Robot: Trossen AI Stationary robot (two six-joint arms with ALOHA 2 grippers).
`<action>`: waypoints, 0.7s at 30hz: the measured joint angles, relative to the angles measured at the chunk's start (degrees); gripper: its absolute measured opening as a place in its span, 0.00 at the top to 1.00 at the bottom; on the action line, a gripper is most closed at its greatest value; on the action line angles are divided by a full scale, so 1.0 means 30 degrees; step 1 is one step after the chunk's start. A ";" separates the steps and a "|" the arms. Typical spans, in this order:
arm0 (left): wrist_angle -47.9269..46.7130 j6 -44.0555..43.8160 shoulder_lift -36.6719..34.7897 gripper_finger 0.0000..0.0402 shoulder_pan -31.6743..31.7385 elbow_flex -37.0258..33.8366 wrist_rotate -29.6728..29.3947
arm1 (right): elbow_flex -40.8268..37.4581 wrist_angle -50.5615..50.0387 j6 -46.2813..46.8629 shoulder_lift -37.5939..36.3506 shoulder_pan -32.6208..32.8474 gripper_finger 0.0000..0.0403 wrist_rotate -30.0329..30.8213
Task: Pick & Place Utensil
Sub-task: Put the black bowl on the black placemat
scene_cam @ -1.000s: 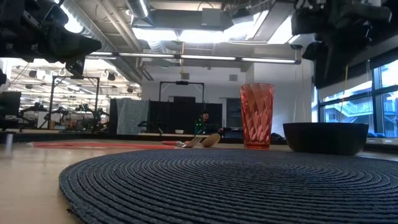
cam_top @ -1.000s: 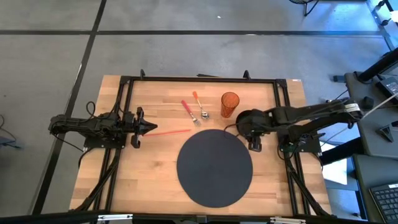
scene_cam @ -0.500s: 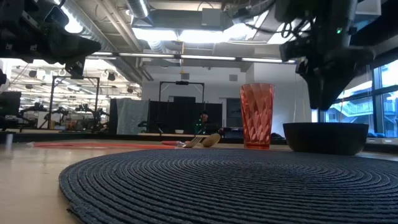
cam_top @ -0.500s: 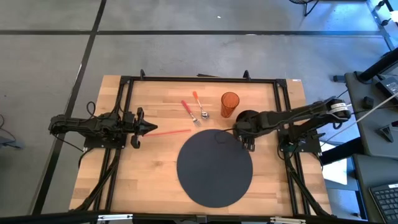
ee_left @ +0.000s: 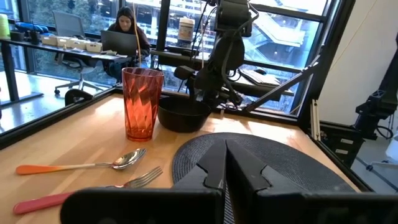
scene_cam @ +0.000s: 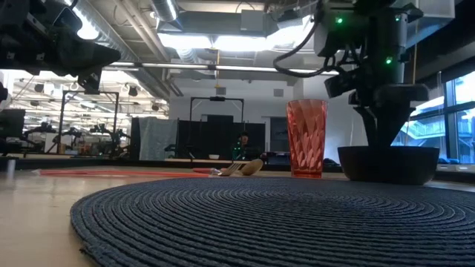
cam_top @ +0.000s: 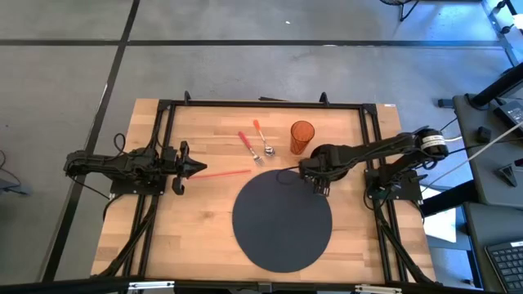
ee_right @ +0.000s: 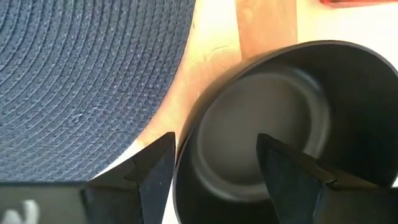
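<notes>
Desk: a pale wooden desk (cam_top: 204, 220) inside a black frame, seen from above with one arm at each side.
Placemat: a round dark woven placemat (cam_top: 282, 219) lies on the near middle of the desk.
Utensils: a fork with a red handle (cam_top: 248, 147) and a spoon with an orange handle (cam_top: 262, 140) lie side by side beyond the placemat, near each other, heads pointing toward the mat. In the left wrist view the spoon (ee_left: 81, 164) lies farther from the camera than the fork (ee_left: 93, 188). Neither is touched by an end effector.
Red stick: a thin red stick (cam_top: 222, 172) lies flat on the desk just in front of the left end effector's tips.
Cup: an orange-red faceted tumbler (cam_top: 301, 136) stands upright beside the utensils, just next to the bowl.
Bowl: a black bowl (ee_right: 267, 130) sits on the bare wood at the placemat's edge, mostly hidden under the right arm from above.
Left end effector: the left end effector (cam_top: 186, 167) rests at the desk's left side, fingers closed together, holding nothing.
Right end effector: the right end effector (ee_right: 214, 165) is partly open, one finger outside the bowl's rim and the other inside; whether they press the wall cannot be told.
</notes>
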 joint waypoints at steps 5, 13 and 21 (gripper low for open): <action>0.0000 0.0000 0.0001 1.00 0.0000 0.0000 -0.0007 | 0.0000 0.0475 -0.0088 0.0105 -0.0034 0.45 0.0002; 0.0000 0.0000 -0.0004 1.00 0.0000 0.0002 -0.0007 | 0.0000 0.0819 0.0030 0.0704 -0.0032 0.48 -0.0186; 0.0005 -0.0175 -0.0004 1.00 0.0000 0.0006 -0.0015 | -0.0015 0.0788 -0.0652 0.1257 -0.0032 0.66 -0.0336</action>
